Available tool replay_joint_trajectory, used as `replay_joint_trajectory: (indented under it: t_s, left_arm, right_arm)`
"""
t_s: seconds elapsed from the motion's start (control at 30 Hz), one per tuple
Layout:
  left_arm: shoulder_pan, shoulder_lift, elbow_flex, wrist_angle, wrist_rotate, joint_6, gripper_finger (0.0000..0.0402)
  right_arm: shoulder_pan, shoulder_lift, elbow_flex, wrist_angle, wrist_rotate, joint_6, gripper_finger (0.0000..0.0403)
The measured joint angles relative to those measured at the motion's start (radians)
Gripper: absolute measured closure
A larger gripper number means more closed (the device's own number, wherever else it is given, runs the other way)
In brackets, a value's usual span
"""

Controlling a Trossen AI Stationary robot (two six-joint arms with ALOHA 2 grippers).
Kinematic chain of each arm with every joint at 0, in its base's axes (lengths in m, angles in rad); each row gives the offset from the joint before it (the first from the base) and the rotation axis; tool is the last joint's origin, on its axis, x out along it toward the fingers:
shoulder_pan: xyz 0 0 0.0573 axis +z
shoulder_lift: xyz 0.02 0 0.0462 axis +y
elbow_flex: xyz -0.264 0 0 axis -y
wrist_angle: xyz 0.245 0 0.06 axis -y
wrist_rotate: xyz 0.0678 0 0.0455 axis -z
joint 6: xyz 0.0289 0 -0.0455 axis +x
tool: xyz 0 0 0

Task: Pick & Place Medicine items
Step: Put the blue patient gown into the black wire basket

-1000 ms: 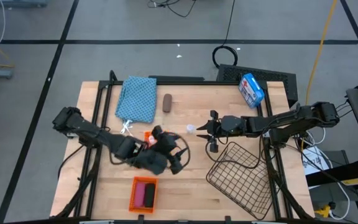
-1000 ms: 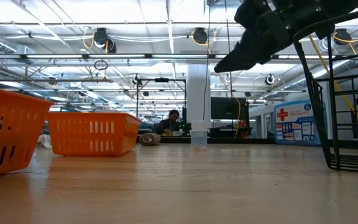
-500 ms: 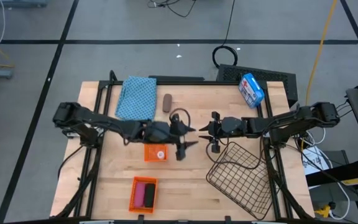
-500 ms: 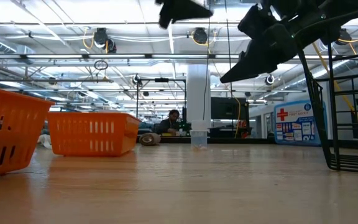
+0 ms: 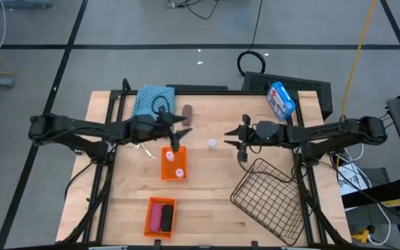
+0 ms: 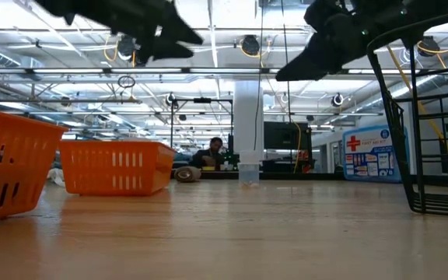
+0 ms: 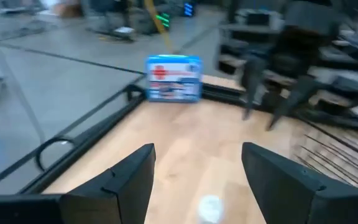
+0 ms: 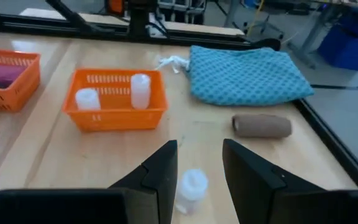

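One white vial [image 5: 212, 144] stands upright on the table between my two grippers; it also shows as the vial [image 8: 191, 185] and the vial [image 7: 210, 208]. Two more vials [image 8: 140, 90] stand in a small orange basket [image 5: 173, 167]. A second orange basket [image 5: 160, 217] holds a pink and a black cylinder. The brown cylinder [image 8: 261, 126] lies on its side near the blue cloth [image 5: 151, 103]. My left gripper [image 5: 181, 133] hangs open above the table, left of the lone vial. My right gripper [image 5: 231, 139] is open, high above the table to the vial's right.
A blue-and-white box with a red cross [image 5: 280, 99] stands at the far right. A black wire basket [image 5: 269, 196] stands upright at the near right. Bare wood shows between the orange baskets and the wire basket.
My left gripper has swung away from over the small orange basket, first toward the table's far edge, then toward the left, staying open. The basket and its vials have come into view. My right gripper has drawn back a little toward the right edge.
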Motion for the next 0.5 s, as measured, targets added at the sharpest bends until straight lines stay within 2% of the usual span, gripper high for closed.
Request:
replay_joint_trajectory:
  t_s: [0.3, 0.5]
  left_arm:
    - [0.159, -0.163, -0.227, 0.007, -0.027, -0.122, 0.0151]
    - [0.240, -0.185, -0.304, 0.014, -0.028, -0.211, 0.0151]
  right_arm:
    - [-0.062, -0.021, 0.000, -0.002, 0.000, 0.001, 0.0287]
    - [-0.079, -0.021, 0.000, -0.003, -0.001, 0.004, 0.0287]
